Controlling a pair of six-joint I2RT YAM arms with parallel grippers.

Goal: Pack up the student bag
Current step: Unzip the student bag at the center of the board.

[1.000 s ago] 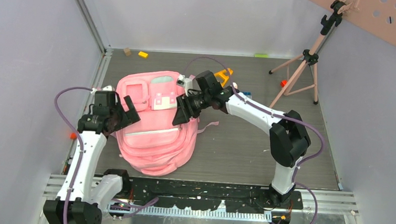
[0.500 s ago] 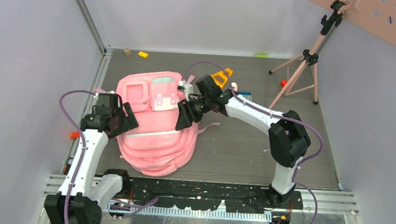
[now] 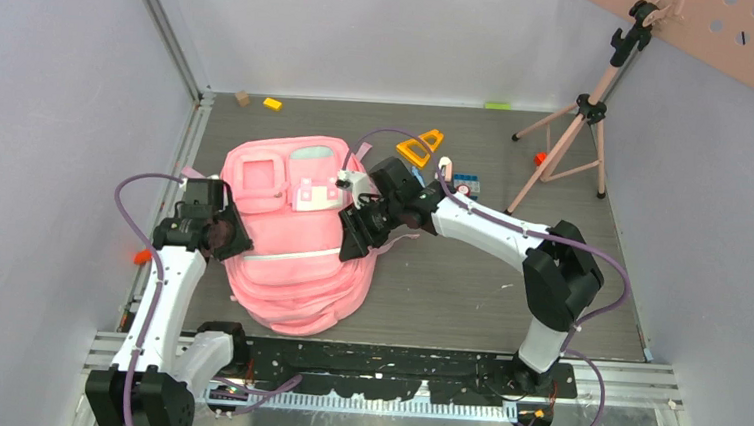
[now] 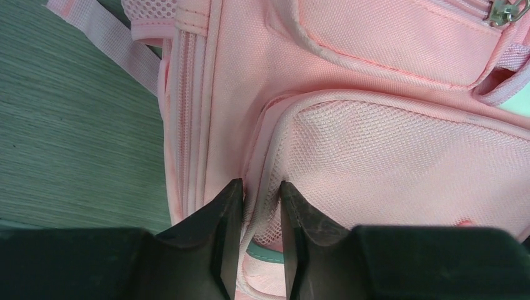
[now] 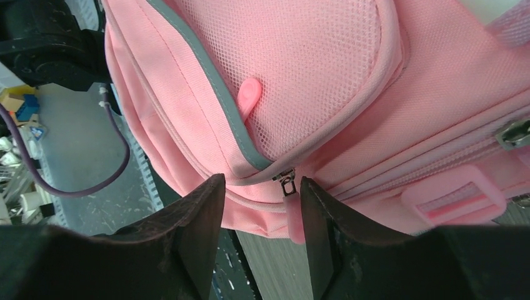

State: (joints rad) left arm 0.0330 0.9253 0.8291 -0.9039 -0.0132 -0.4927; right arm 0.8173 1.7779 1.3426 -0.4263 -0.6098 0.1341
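Now, my left fingers [image 4: 225, 237] pinching a fold of the student bag [image 4: 387, 144], right fingers [image 5: 194, 231] spread around its zipper pull [image 5: 288, 185]

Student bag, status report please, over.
Left claw pinching a side fold of the student bag. Right claw open, straddling a zipper pull. Bag lying front up on table. Nothing between claws and bag.

We see a grey wood-grain table [image 3: 469, 280] with the pink student bag [image 3: 290, 257] lying flat on it. Beyond the bag sit a yellow block [image 3: 273, 104] and a tan block [image 3: 243, 97]. Right of the bag lie an orange triangular piece [image 3: 419, 146] and a blue item [image 3: 466, 184]. Farther right stands a pink tripod [image 3: 568, 146].
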